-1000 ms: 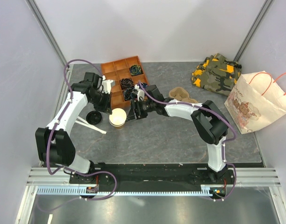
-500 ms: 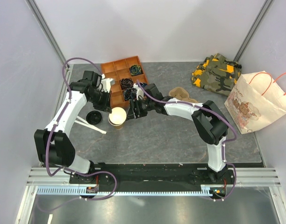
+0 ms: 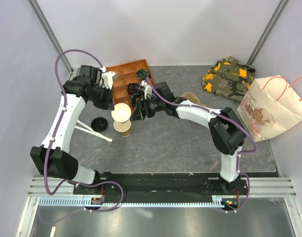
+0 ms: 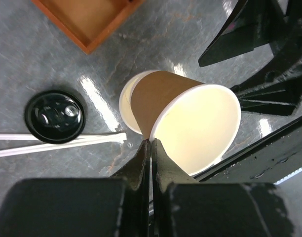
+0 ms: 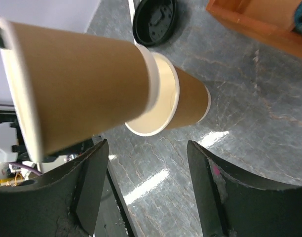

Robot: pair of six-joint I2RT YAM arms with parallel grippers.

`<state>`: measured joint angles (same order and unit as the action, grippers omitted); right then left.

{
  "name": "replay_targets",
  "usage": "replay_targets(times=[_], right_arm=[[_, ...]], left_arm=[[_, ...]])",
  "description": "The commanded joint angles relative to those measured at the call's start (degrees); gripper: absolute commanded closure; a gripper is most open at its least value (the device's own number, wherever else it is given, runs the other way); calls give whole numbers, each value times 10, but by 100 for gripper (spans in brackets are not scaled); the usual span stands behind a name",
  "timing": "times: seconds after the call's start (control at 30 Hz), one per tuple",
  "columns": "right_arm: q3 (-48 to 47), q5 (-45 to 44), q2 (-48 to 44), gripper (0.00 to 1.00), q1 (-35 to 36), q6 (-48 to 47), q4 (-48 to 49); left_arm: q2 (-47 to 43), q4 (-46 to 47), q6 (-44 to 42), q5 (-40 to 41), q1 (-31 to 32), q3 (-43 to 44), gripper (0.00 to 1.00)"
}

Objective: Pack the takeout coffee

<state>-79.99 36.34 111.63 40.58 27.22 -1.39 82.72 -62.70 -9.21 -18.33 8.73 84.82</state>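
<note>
I can read no writing on any of my three feeds. The white paper carrier bag with orange handles (image 3: 269, 111), at the far right of the table, carries a brown printed patch, but its marks are too small for me to make out. The round black plastic lid (image 4: 55, 115), lying on the left of the table, shows raised moulded marks that I cannot resolve into letters.
</note>
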Motion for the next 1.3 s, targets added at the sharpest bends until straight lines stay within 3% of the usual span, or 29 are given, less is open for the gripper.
replay_targets(times=[0.0, 0.1, 0.27, 0.43, 0.53, 0.83, 1.27], right_arm=[[-18, 34, -83, 26, -63, 3, 17], [2, 45, -135, 23, -109, -18, -7], [40, 45, -209, 16, -166, -115, -117], [55, 21, -276, 4, -214, -234, -270], [69, -8, -304, 2, -233, -288, -323], [146, -21, -342, 2, -242, -310, -346], [137, -17, -333, 2, -245, -302, -339]], left_arm=[[-1, -29, -26, -45, 1, 105, 98], [19, -53, -28, -90, 12, 143, 98], [25, -27, -20, -157, 89, 89, 98], [39, 31, -19, -148, 183, 6, 98], [72, 50, -23, -139, 230, -11, 97], [172, 93, -28, -119, 265, -2, 96], [209, 147, -10, -62, 273, -15, 91]])
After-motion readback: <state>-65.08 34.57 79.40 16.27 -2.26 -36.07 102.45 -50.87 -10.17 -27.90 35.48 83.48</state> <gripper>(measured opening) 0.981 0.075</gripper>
